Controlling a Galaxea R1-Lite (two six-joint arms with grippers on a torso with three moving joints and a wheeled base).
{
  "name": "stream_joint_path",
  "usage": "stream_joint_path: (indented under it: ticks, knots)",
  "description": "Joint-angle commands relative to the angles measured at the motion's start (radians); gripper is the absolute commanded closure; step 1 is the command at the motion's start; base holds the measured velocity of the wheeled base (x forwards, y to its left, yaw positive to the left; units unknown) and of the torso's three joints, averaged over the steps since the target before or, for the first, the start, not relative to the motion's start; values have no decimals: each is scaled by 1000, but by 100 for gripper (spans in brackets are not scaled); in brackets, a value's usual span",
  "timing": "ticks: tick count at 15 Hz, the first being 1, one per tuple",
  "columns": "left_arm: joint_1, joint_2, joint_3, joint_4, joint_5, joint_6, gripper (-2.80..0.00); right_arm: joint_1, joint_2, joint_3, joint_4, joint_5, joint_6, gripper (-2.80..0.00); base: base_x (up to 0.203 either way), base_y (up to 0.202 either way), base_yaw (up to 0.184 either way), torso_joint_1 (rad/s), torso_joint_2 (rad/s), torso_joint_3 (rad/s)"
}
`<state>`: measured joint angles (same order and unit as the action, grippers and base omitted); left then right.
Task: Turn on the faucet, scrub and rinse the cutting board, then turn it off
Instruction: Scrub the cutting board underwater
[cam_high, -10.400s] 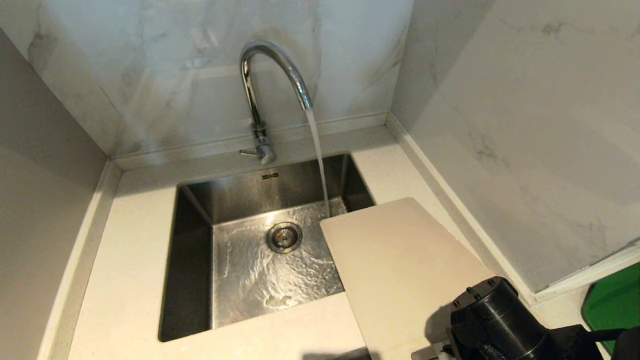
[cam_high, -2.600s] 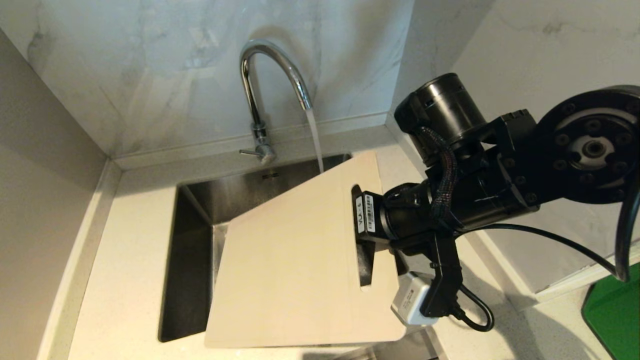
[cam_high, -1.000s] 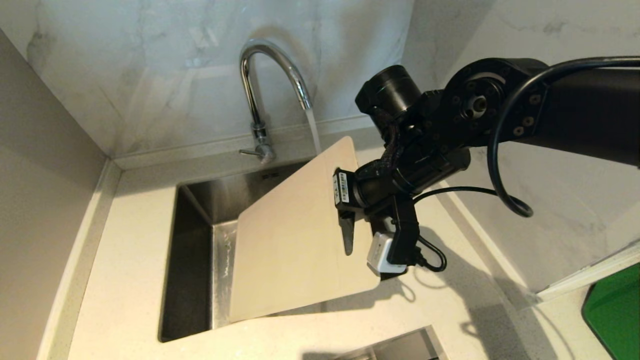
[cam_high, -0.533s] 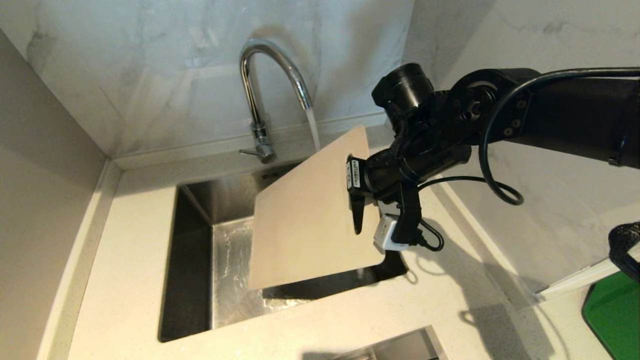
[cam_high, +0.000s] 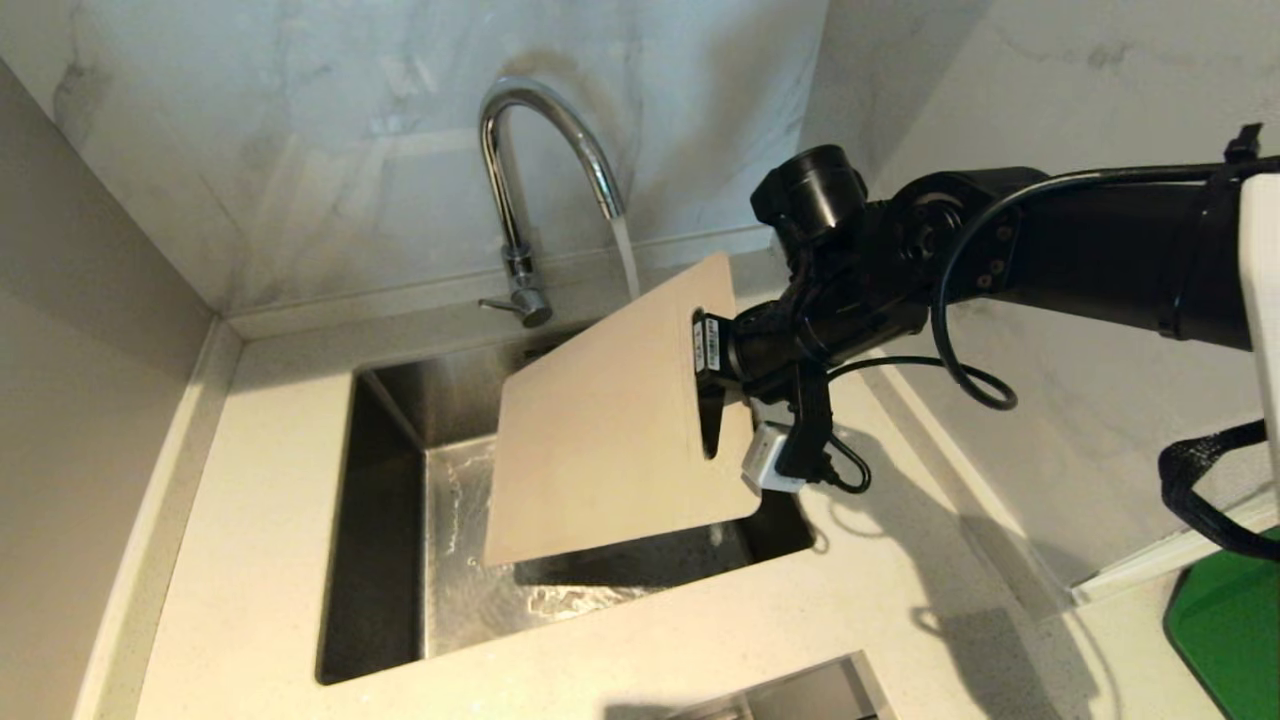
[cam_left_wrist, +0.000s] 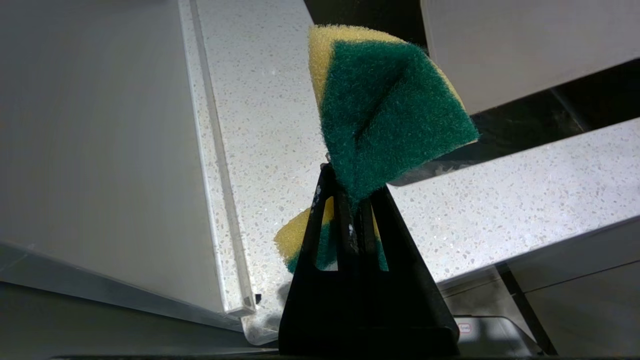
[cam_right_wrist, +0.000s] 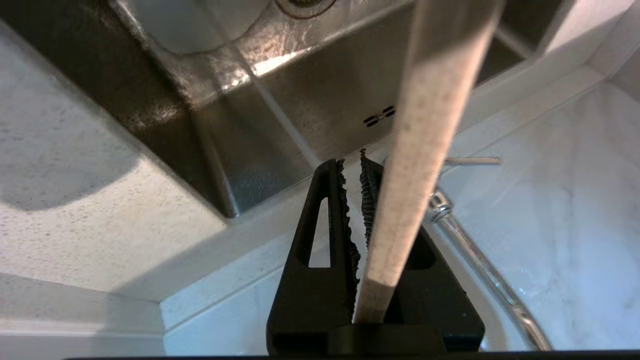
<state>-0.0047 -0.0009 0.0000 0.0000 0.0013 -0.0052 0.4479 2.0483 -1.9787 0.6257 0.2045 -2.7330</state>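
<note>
Shifted slightly leftward and tilted steeper over one steel sink (cam_high: 385, 520): one cutting board (cam_high: 600, 420). Unseen from the head: left gripper (cam_left_wrist: 350, 200), clenched on one sponge (cam_left_wrist: 390, 105). One faucet (cam_high: 530, 150), running. Right gripper (cam_right_wrist: 367, 195), grasping the board's slotted end; label unreadable. Speckled white countertop (cam_high: 250, 480), marble walls (cam_high: 300, 130).

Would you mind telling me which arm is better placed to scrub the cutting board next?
Probably the left: its left end effector is shut on the sponge, while the right end effector is occupied holding the cutting board tilted over the sink.
</note>
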Motion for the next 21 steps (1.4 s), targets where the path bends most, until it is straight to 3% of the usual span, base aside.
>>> stream_joint_path:
  ticks: [1, 10, 21]
  knots:
    - [0, -1, 3, 0, 0, -1, 0, -16, 27, -2, -15, 11, -16, 0, 0, 0, 0, 0, 0, 0]
    - [0, -1, 2, 0, 0, -1, 0, -32, 109, -5, -164, 131, -13, 0, 0, 0, 0, 0, 0, 0]
    - [0, -1, 2, 0, 0, -1, 0, -60, 148, -6, -241, 139, -11, 0, 0, 0, 0, 0, 0, 0]
